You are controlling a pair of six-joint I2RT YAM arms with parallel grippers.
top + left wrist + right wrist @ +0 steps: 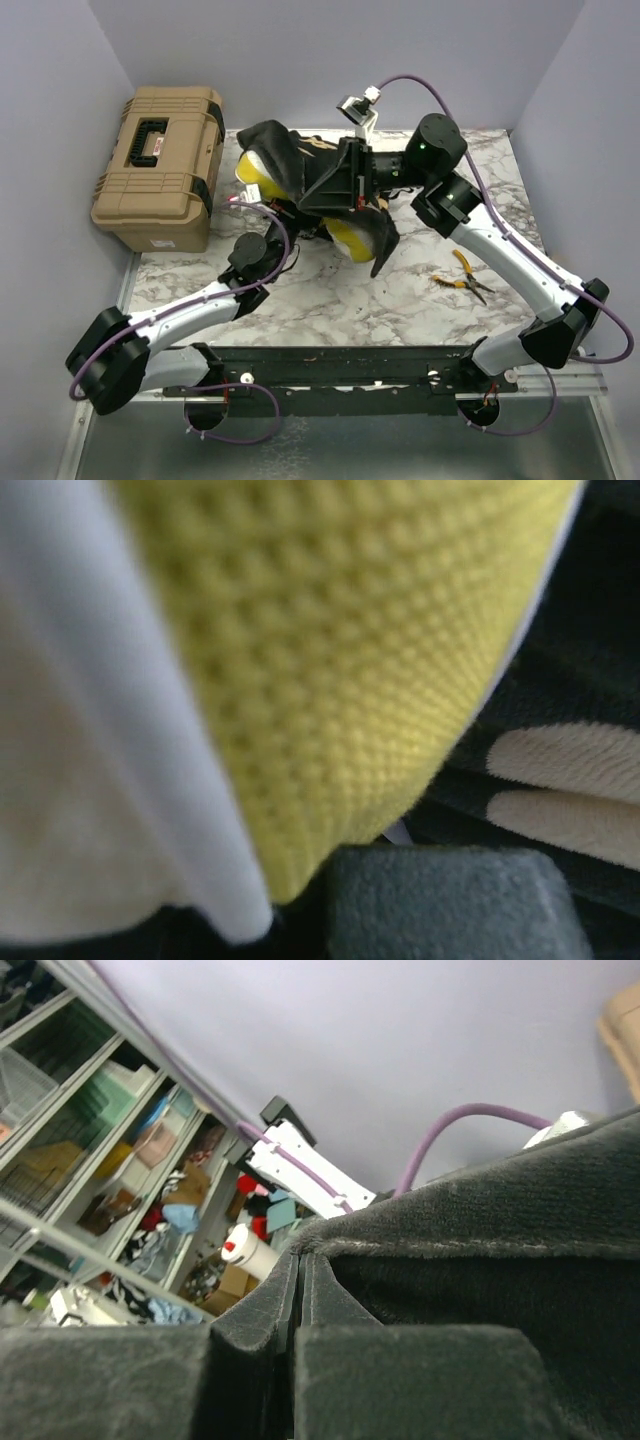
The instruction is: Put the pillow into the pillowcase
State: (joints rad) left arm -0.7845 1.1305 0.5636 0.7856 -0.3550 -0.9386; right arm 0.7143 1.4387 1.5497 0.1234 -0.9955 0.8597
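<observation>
The pillow (353, 240) is held up above the back middle of the table, its yellow band showing at both ends. The black pillowcase (277, 147) is draped over its middle. My right gripper (306, 197) is shut on a raised fold of the pillowcase edge; in the right wrist view the pads (400, 1380) pinch the black plush (500, 1250). My left gripper (296, 222) reaches under the fabric at the pillow's near edge. In the left wrist view the yellow mesh band (340, 660) and white cover fill the frame, tucked against one pad (450, 905); tan petals of the pillowcase (570, 780) show to the right.
A tan hard toolbox (160, 165) stands at the back left, close to the pillow's left end. Yellow-handled pliers (462, 276) lie on the marble table (330, 300) to the right, under the right forearm. Walls close the back and sides.
</observation>
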